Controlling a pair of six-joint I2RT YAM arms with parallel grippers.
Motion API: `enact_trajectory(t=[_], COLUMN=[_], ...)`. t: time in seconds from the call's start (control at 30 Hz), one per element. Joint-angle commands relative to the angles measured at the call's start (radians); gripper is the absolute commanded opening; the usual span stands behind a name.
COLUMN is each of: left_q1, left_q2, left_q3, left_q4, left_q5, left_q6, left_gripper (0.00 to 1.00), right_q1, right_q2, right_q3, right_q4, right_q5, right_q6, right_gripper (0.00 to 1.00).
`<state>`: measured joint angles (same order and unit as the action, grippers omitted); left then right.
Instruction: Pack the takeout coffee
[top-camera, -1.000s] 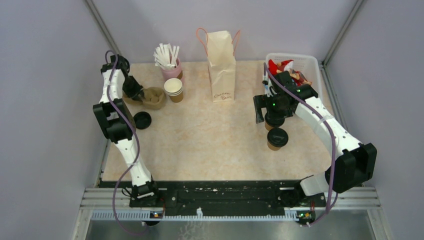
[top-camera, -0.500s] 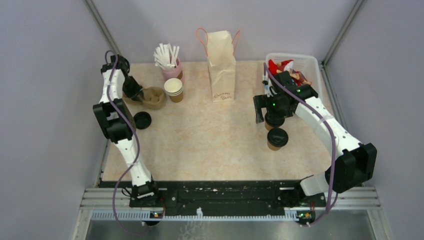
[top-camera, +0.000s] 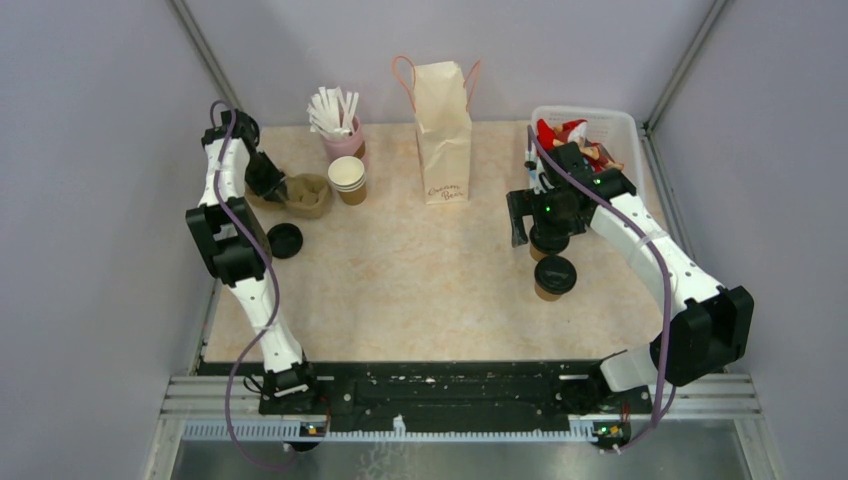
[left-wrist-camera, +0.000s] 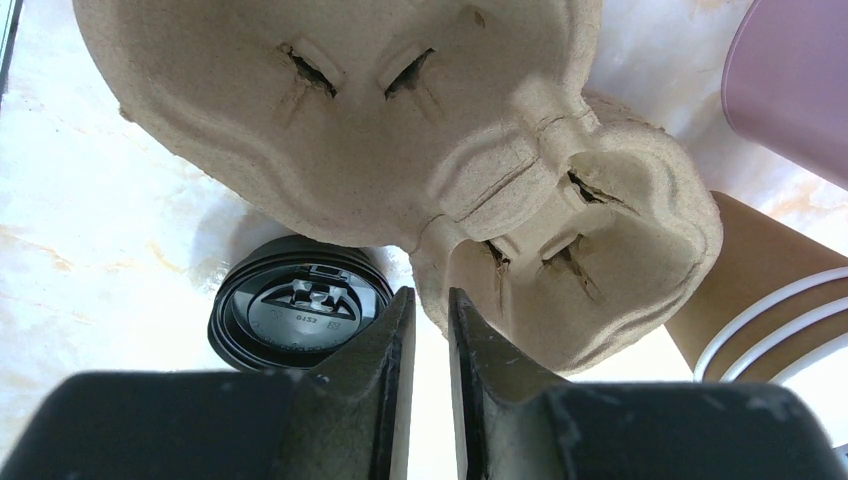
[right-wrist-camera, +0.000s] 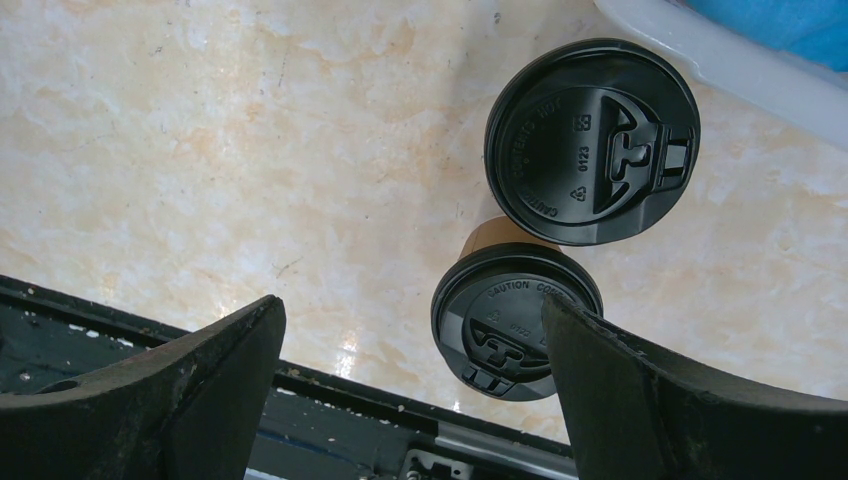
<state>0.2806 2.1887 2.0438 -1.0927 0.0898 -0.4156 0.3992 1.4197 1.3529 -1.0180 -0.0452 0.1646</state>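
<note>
**Task items.** Two lidded coffee cups stand upright at the right-centre of the table: the far cup (right-wrist-camera: 592, 140) and the near cup (right-wrist-camera: 517, 320). They are just beside one another, each with its black lid seated. The right gripper (top-camera: 545, 228) hangs over the pair with its jaws spread wide and grips nothing. In the overhead view it hides most of the far cup. The near cup sits clear of it, toward the front edge.

**Clearance.** Open surface runs left from the cups to the paper bag (top-camera: 442, 135). The bag stands upright at the back centre with its handles raised, well apart from the cups. The white bin (top-camera: 622, 122) of red packets stands close behind and to the right of the far cup and limits room on that side. The black front rail (top-camera: 450, 385) lies near the near cup.

**Left side.** The left gripper (left-wrist-camera: 430, 300) is at the pulp cup carrier (left-wrist-camera: 330, 130), back left. Its jaws stand nearly together with the carrier's rim at their tips, and whether they pinch it cannot be told. A loose black lid (left-wrist-camera: 298, 318) lies flat on the table just in front of the carrier. The stack of lidless cups (top-camera: 348, 178) stands just beside the carrier's right end. The pink cup of straws (top-camera: 342, 140) is directly behind that stack.

**Surface and room.** The table (top-camera: 420, 290) is flat, pale marbled peach. Plain grey walls (top-camera: 100, 200) close it in on three sides.
</note>
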Motion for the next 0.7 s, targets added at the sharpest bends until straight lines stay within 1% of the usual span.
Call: enact_trajectory(t=[0.0, 0.37, 0.4, 0.47, 0.53, 0.57, 0.67], left_q1=[0.002, 0.001, 0.001, 0.001, 0.000, 0.000, 0.000], left_q2=[0.014, 0.020, 0.019, 0.015, 0.009, 0.007, 0.008], left_q3=[-0.005, -0.016, -0.019, -0.020, -0.019, -0.018, -0.004], left_q4=[0.010, 0.016, 0.018, 0.020, 0.024, 0.024, 0.011], left_q5=[0.002, 0.004, 0.003, 0.002, -0.003, -0.006, -0.012], left_q6=[0.012, 0.010, 0.011, 0.011, 0.011, 0.013, 0.017], left_gripper=[0.25, 0.25, 0.24, 0.19, 0.17, 0.18, 0.25], right_q1=[0.010, 0.011, 0.011, 0.011, 0.010, 0.010, 0.011], right_q2=[-0.007, -0.007, -0.005, -0.007, -0.005, -0.005, -0.003], right_q3=[0.015, 0.015, 0.016, 0.016, 0.016, 0.015, 0.016], right_q4=[0.019, 0.020, 0.021, 0.021, 0.021, 0.021, 0.021], right_q5=[0.010, 0.009, 0.008, 0.009, 0.010, 0.010, 0.010], right_q6=[-0.008, -0.008, -0.008, -0.008, -0.008, -0.008, -0.008], right_gripper=[0.99, 0.99, 0.99, 0.99, 0.99, 0.99, 0.99])
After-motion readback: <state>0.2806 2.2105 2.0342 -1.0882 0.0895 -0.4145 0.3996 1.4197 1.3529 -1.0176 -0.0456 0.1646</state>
